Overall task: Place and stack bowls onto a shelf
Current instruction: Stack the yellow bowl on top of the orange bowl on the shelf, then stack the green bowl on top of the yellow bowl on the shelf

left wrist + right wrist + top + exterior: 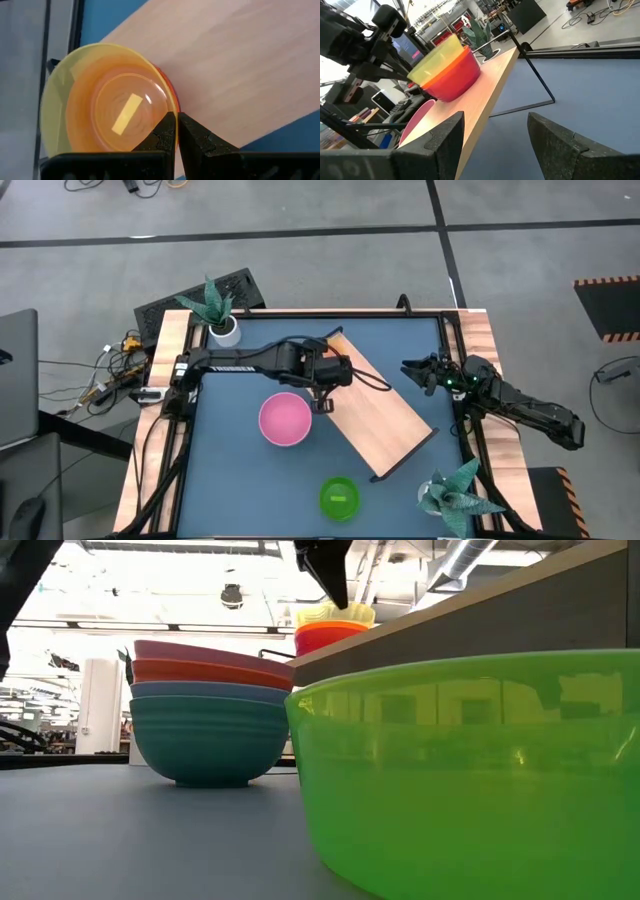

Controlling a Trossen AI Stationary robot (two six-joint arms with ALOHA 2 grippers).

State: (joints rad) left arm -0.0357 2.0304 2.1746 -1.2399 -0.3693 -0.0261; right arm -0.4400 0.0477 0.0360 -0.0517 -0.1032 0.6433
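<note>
Glossy translucent plastic yellow bowl point(95, 95) on the smooth, matt light-wood shelf point(240, 65).

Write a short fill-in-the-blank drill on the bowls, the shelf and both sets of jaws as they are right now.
1. The yellow bowl sits nested inside a ____ bowl on the shelf.
2. The left gripper has its jaws ____ at that bowl's rim.
3. The right gripper, parked at the table's right side, has its jaws ____.
4. The top bowl of the stack on the tabletop is ____.

Missing words: red; shut; open; pink
</note>
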